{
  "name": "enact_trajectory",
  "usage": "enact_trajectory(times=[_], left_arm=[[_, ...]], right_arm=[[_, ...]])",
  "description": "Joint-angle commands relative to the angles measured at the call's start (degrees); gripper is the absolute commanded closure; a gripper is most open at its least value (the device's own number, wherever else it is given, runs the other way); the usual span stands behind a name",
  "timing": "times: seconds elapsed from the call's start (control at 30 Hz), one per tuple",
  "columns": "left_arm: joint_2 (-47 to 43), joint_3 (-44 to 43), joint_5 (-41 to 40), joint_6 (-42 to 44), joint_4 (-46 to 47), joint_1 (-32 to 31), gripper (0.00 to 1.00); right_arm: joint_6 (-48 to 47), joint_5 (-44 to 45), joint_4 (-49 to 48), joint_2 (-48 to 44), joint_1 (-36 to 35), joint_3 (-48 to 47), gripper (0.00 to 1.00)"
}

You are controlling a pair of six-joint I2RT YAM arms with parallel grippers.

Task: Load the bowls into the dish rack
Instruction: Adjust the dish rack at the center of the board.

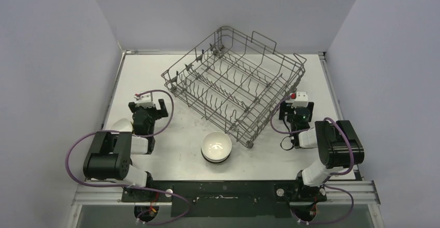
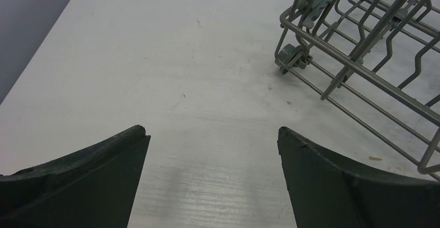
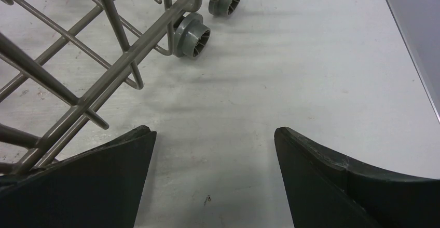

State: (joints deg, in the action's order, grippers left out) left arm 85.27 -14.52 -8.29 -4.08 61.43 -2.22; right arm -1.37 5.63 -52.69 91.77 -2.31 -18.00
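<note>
The dish rack [image 1: 234,82], a big grey wire basket with rows of tines, stands turned at an angle at the back middle of the table and holds nothing. The bowls [image 1: 217,146] form a short stack near the front centre, a white one on top of a darker one. My left gripper [image 1: 149,104] is open over bare table left of the rack; its wrist view shows the gripper [image 2: 210,132] empty, with a corner of the rack [image 2: 288,56] to the upper right. My right gripper [image 1: 297,105] is open and empty beside the rack's right side [image 3: 192,36].
The white table [image 1: 155,67] is bounded by pale grey walls on the left, back and right. The rack's near corner [image 1: 248,144] reaches close to the bowl stack. A black rail [image 1: 223,190] with both arm bases runs along the front edge.
</note>
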Motion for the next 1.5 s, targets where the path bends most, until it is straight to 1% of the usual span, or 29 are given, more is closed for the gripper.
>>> enact_trajectory(times=[0.0, 0.5, 0.77, 0.83, 0.87, 0.93, 1.0, 1.1, 1.17, 1.23, 1.3, 1.37, 1.47], left_arm=[[-0.98, -0.41, 0.47, -0.3, 1.42, -0.31, 0.04], [-1.05, -0.46, 0.91, -0.49, 1.33, -0.24, 0.04], [-1.05, -0.47, -0.21, -0.71, 1.28, -0.15, 0.04], [-1.16, -0.3, -0.1, -0.67, 1.42, -0.15, 0.04], [-1.39, -0.25, -0.06, -0.67, 1.48, -0.15, 0.04], [-3.94, 0.12, -0.68, -0.83, 0.29, -0.2, 0.04], [-7.3, 2.45, -3.01, -1.82, 1.36, -0.24, 0.04], [-12.23, 6.95, -9.28, -4.04, 5.25, -0.24, 0.04], [-16.57, 8.98, -11.74, -5.05, 5.18, -0.31, 0.04], [-21.26, 9.08, -13.23, -6.1, 0.42, -0.56, 0.04], [-25.69, 7.6, -15.05, -9.5, -6.26, -0.68, 0.04], [-29.09, 6.59, -15.42, -12.66, -10.81, -0.68, 0.04], [-33.2, 5.53, -15.81, -17.26, -14.62, -0.68, 0.04]], right_arm=[[1.37, -4.32, -5.55, -0.27, -1.1, -2.47, 0.1], [1.37, -4.52, -5.54, -0.25, -1.0, -2.53, 0.1], [1.37, -4.53, -5.31, -0.18, -0.99, -2.66, 0.1], [1.37, -2.91, -5.19, -0.49, -1.39, -2.45, 0.1], [2.73, -0.2, -4.61, -0.68, -1.57, -2.77, 0.1], [4.34, 2.44, 2.26, -3.87, -1.89, -4.78, 0.1], [6.69, 3.35, 8.77, -8.03, -1.91, -6.31, 0.1], [11.61, 6.07, 9.73, -14.29, -1.74, -3.62, 0.1], [13.86, 8.83, 10.48, -17.57, -1.6, -1.35, 0.1], [14.83, 10.94, 12.85, -19.91, -1.47, -0.78, 0.1], [17.06, 14.81, 16.57, -21.19, -1.3, -1.76, 0.1], [21.43, 20.24, 23.07, -21.68, -0.88, -4.12, 0.1], [26.33, 26.15, 32.01, -22.14, -0.4, -7.54, 0.1]])
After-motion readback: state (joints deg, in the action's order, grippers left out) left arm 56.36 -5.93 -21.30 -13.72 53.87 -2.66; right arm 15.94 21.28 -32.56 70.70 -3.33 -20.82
